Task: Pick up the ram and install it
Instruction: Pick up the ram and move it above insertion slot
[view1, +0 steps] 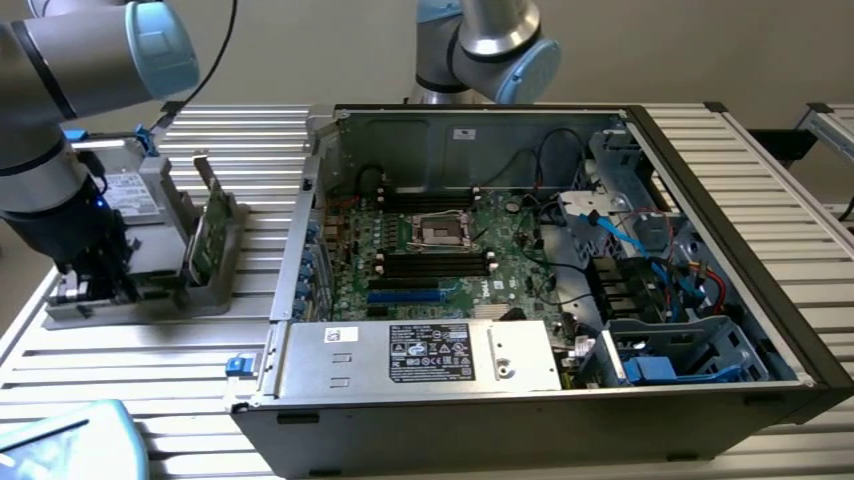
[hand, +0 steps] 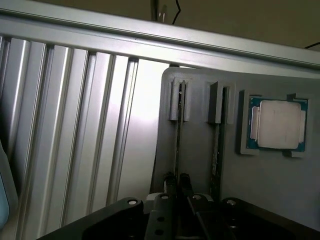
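One of two thin sticks standing on edge in a grey holder (hand: 199, 165), the ram (hand: 178, 130), is pinched near its middle by the robot arm's gripper (hand: 178, 181), whose fingers (hand: 170, 181) press close against either face. The ram sits in its slot, the one nearer the holder's edge. The second stick (hand: 217, 145) stands parallel just beside it, and a square silver processor (hand: 278, 124) lies flat in a recess beyond that. In the exterior view the gripper reaches down onto the holder, which rests on a ribbed metal table (view1: 134, 360) at the exterior view's left of an open computer case (view1: 400, 130), its motherboard (view1: 454, 250) exposed.
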